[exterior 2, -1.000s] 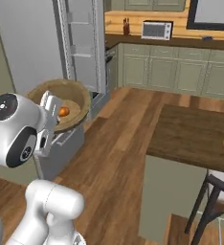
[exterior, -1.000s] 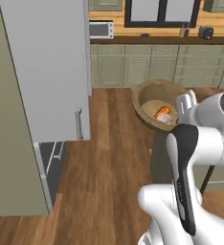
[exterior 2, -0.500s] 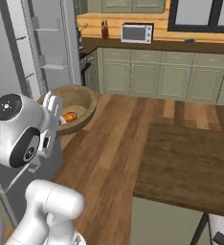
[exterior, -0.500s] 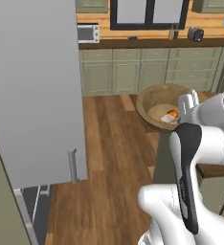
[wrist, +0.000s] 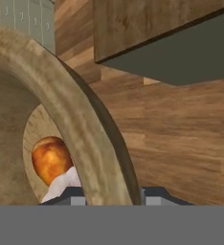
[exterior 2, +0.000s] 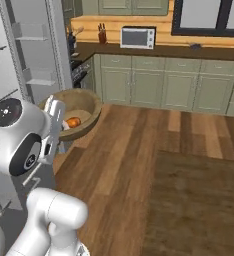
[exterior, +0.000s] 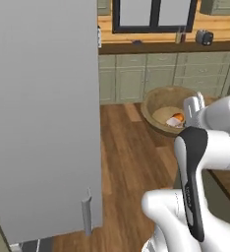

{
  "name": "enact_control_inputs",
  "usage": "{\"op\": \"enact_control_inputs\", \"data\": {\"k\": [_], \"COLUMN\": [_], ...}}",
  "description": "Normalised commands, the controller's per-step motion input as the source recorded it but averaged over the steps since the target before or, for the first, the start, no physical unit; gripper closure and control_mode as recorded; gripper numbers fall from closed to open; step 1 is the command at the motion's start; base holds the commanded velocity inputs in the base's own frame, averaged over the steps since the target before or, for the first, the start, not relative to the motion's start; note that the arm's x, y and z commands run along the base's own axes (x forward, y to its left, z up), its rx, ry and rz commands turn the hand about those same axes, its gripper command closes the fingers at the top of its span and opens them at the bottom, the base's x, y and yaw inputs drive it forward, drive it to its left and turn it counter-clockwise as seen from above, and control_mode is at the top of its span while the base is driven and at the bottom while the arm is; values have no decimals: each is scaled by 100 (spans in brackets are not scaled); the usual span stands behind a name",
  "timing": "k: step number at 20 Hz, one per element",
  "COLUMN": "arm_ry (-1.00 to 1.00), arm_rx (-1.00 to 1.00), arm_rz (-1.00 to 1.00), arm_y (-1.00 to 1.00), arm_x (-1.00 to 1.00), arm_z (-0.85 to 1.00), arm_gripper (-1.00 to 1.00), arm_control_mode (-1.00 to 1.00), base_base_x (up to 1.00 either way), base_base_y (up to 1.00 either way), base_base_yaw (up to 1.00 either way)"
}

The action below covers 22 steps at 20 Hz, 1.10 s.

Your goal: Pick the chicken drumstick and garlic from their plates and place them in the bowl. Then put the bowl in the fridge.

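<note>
One claw [wrist: 109, 197] clamped on bowl [wrist: 80, 119] rim | chicken drumstick [wrist: 49, 160] inside bowl, beside claw

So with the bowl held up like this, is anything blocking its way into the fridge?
The tool grips the wooden bowl's rim, drumstick inside. In the left base view the grey fridge door stands open between bowl and fridge; in the right base view the shelves look reachable.

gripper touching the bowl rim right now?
Touching. Hand view: the bowl rim runs straight down between the gripper fingertips, one on each side, and the bowl hangs off the floor.
</note>
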Motion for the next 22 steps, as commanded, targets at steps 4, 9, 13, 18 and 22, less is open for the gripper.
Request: {"op": "enact_control_inputs", "data": {"k": [4, 9, 13, 18, 22], "arm_ry": [0, 0, 0, 0, 0], "arm_rx": [0, 0, 0, 0, 0], "arm_rz": [0, 0, 0, 0, 0], "arm_y": [0, 0, 0, 0, 0], "arm_x": [0, 0, 0, 0, 0], "arm_z": [0, 0, 0, 0, 0], "arm_gripper": [100, 100, 100, 100, 100], "arm_control_mode": [100, 100, 100, 100, 100], "base_base_x": [98, 50, -1, 30, 100], "base_base_y": [-17, 0, 0, 0, 0], "base_base_yaw": [4, 27, 45, 52, 37]}}
